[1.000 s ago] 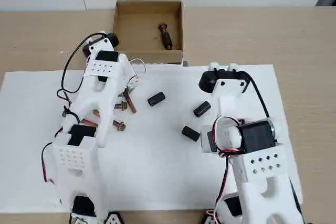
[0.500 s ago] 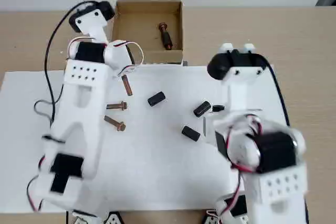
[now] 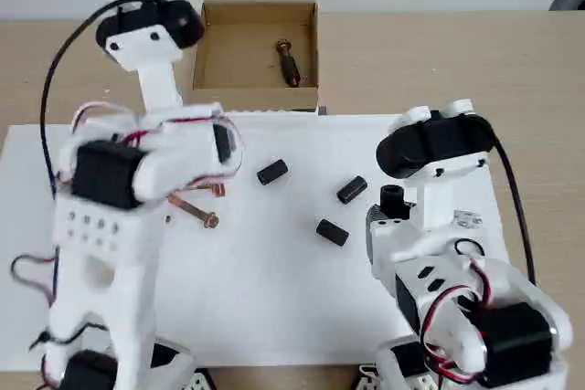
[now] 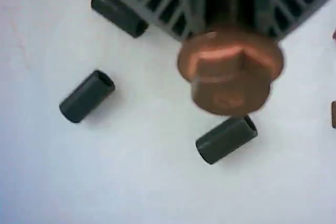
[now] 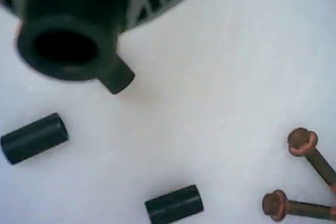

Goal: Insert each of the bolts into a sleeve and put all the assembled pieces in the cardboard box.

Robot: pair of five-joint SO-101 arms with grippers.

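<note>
Left hand [image 4: 231, 9] pinches a copper bolt [image 4: 229, 77] by its shank, right hand [image 5: 79, 19] clamps a sleeve [image 5: 65, 48]; both look rigid, light, probably slippery.

On my feed the bolt [image 4: 229, 80] is copper, the sleeve [image 5: 65, 48] plain black. The box [image 3: 238, 57] is brown, the sheet [image 3: 274, 308] beside it white, the table [image 3: 411, 52] around it tan. My arms [image 3: 101, 271] are white, their motors [image 3: 108, 173] black.
</note>
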